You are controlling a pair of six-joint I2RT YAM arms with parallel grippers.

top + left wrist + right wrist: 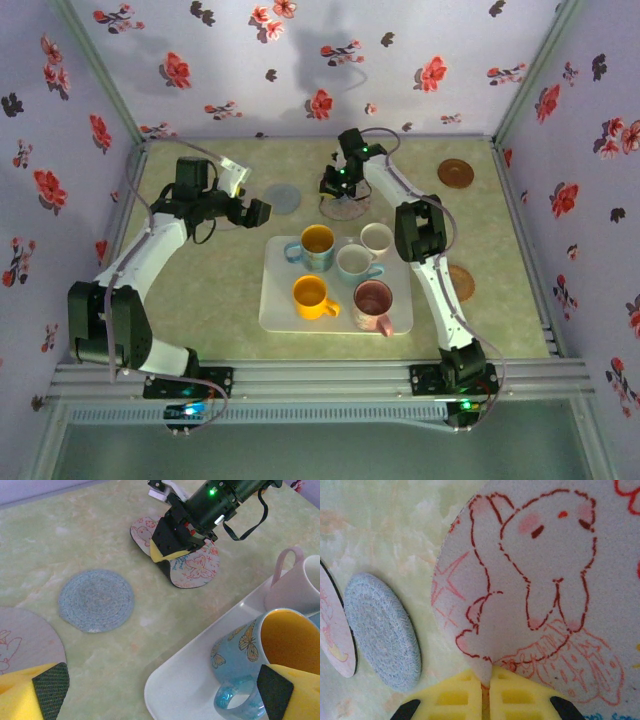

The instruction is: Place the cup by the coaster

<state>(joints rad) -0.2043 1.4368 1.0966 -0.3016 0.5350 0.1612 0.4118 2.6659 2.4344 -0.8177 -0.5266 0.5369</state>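
Coaster (545, 605) pinched at rim by closed right gripper (487, 682), presumably for positioning; left gripper (160, 695) held wide, empty, ready beside blue cup (235, 647).

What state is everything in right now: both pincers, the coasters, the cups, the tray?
Left pincer: open, empty, above the tray's corner.
Right pincer: shut on the bunny coaster's edge.
Bunny coaster: pinched at its rim.
Blue woven coaster: flat on the table, free.
Five cups: upright on the tray, none gripped.
Tray: flat on the table.
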